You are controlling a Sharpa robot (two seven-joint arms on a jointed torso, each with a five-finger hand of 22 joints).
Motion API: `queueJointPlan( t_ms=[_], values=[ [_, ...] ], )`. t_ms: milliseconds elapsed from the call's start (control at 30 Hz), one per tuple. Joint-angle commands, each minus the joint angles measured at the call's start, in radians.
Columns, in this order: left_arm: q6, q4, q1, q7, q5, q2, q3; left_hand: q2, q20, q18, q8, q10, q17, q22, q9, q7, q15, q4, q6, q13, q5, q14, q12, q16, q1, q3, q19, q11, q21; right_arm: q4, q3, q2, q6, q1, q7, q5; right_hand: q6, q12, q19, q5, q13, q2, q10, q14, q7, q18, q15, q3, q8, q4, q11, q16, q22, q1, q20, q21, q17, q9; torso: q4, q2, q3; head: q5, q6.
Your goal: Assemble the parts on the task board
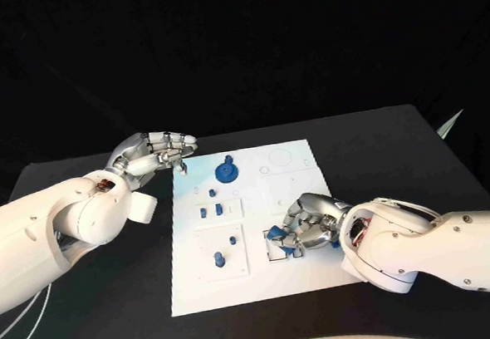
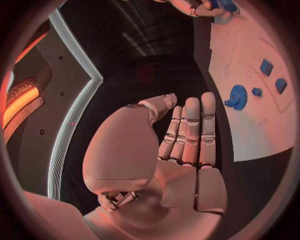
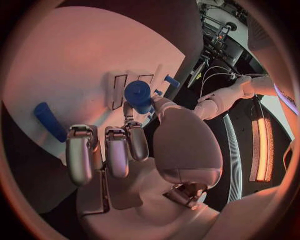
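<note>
Two hands at the white task board (image 1: 285, 280)
Right hand (image 1: 306, 225) pinches a round blue part (image 3: 137, 93) at the board's 4 o'clock — left hand (image 1: 155, 153), fingers together, holds nothing at 11 o'clock — no writing to read
</note>
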Motion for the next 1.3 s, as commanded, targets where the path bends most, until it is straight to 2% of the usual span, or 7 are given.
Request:
queueJointPlan(
  t_ms=[33, 333, 533, 633, 867, 967, 1300],
  values=[
    [0.011, 0.003, 0.000, 0.008, -0.002, 0.001, 0.001, 0.006, 0.004, 0.008, 0.005, -0.005, -0.001, -0.002, -0.001, 0.008, 0.000, -0.002, -0.006, -0.002, 0.006, -0.003, 0.004, 0.004, 0.001, -0.004, -0.001, 0.000, -0.004, -0.006, -0.001, 0.008, 0.019, -0.005, -0.015, -0.039, 0.035, 0.001, 0.088, 0.003, 0.121, 0.010, 0.007, 0.090, -0.026, -0.013, -0.006, 0.005, 0.000, -0.002, -0.002, 0.005, 0.233, 0.000, -0.006, 0.004, 0.192, -0.002, 0.0001, 0.000, 0.0007, 0.000, -0.001],
    [0.011, 0.003, 0.000, 0.007, -0.002, -0.001, 0.001, 0.006, 0.004, 0.008, 0.005, -0.006, -0.001, -0.002, -0.001, 0.009, 0.000, -0.001, -0.007, -0.002, 0.006, -0.003, 0.004, 0.004, 0.000, -0.005, -0.001, 0.000, -0.004, -0.012, -0.001, 0.016, 0.010, -0.010, -0.034, -0.061, 0.046, 0.002, 0.089, -0.012, 0.123, 0.001, 0.009, 0.091, -0.028, -0.014, -0.007, 0.008, 0.007, 0.001, -0.004, 0.007, 0.235, -0.022, -0.007, 0.009, 0.197, 0.001, -0.0001, 0.000, 0.0008, 0.002, -0.001],
    [0.014, 0.003, 0.000, 0.004, -0.002, -0.001, 0.001, 0.007, 0.005, 0.008, 0.005, -0.007, -0.001, -0.001, -0.002, 0.009, 0.000, 0.000, -0.010, -0.002, 0.006, 0.000, 0.006, 0.008, -0.002, -0.005, 0.000, 0.001, -0.003, -0.009, -0.001, 0.018, 0.016, -0.010, -0.029, -0.062, 0.071, 0.018, 0.094, -0.036, 0.136, -0.003, 0.020, 0.096, -0.040, -0.019, -0.014, 0.007, 0.035, 0.003, -0.013, 0.018, 0.245, -0.080, -0.012, 0.035, 0.223, 0.015, -0.0002, 0.000, 0.0006, 0.002, -0.003],
    [0.013, 0.003, 0.000, 0.003, -0.002, -0.002, 0.001, 0.007, 0.005, 0.008, 0.005, -0.007, -0.001, -0.001, -0.003, 0.009, 0.000, 0.000, -0.011, -0.002, 0.006, 0.001, 0.006, 0.009, -0.003, -0.005, 0.001, 0.001, -0.003, -0.008, -0.001, 0.018, 0.018, -0.011, -0.028, -0.066, 0.076, 0.028, 0.097, -0.060, 0.144, -0.005, 0.027, 0.098, -0.045, -0.022, -0.018, 0.002, 0.052, 0.003, -0.018, 0.023, 0.250, -0.113, -0.016, 0.049, 0.235, 0.024, 0.0002, 0.000, 0.0006, 0.002, -0.003],
    [0.012, 0.003, 0.000, 0.003, -0.002, -0.003, 0.001, 0.007, 0.005, 0.008, 0.005, -0.008, -0.001, -0.001, -0.003, 0.009, 0.000, 0.000, -0.011, -0.002, 0.006, 0.001, 0.006, 0.009, -0.003, -0.005, 0.001, 0.001, -0.003, -0.004, -0.001, 0.018, 0.015, -0.011, -0.033, -0.087, 0.073, 0.040, 0.101, -0.172, 0.156, 0.005, 0.036, 0.103, -0.053, -0.026, -0.024, -0.025, 0.089, 0.005, -0.025, 0.032, 0.258, -0.193, -0.022, 0.070, 0.256, 0.041, 0.0003, 0.000, 0.0002, 0.001, -0.002],
    [0.011, 0.003, 0.000, 0.002, -0.002, -0.003, 0.001, 0.007, 0.005, 0.008, 0.005, -0.008, -0.001, -0.001, -0.003, 0.009, 0.000, 0.000, -0.011, -0.002, 0.006, 0.001, 0.006, 0.009, -0.003, -0.005, 0.001, 0.001, -0.003, -0.003, -0.001, 0.018, 0.014, -0.011, -0.036, -0.096, 0.068, 0.039, 0.101, -0.117, 0.157, 0.001, 0.037, 0.103, -0.055, -0.026, -0.025, -0.051, 0.098, 0.003, -0.026, 0.032, 0.258, -0.218, -0.024, 0.068, 0.256, 0.045, -0.0002, 0.000, 0.0003, 0.002, -0.001],
    [0.009, 0.003, 0.000, 0.002, -0.002, -0.004, 0.001, 0.007, 0.005, 0.008, 0.005, -0.008, -0.001, -0.001, -0.003, 0.009, 0.000, 0.000, -0.011, -0.003, 0.007, 0.001, 0.006, 0.010, -0.002, -0.005, 0.001, 0.001, -0.002, -0.001, -0.001, 0.018, 0.010, -0.011, -0.042, -0.119, 0.063, 0.037, 0.101, -0.143, 0.157, 0.001, 0.037, 0.103, -0.055, -0.026, -0.025, -0.086, 0.108, 0.006, -0.026, 0.033, 0.258, -0.244, -0.024, 0.070, 0.257, 0.048, 0.0001, 0.000, 0.0005, 0.000, 0.000]
  ],
)
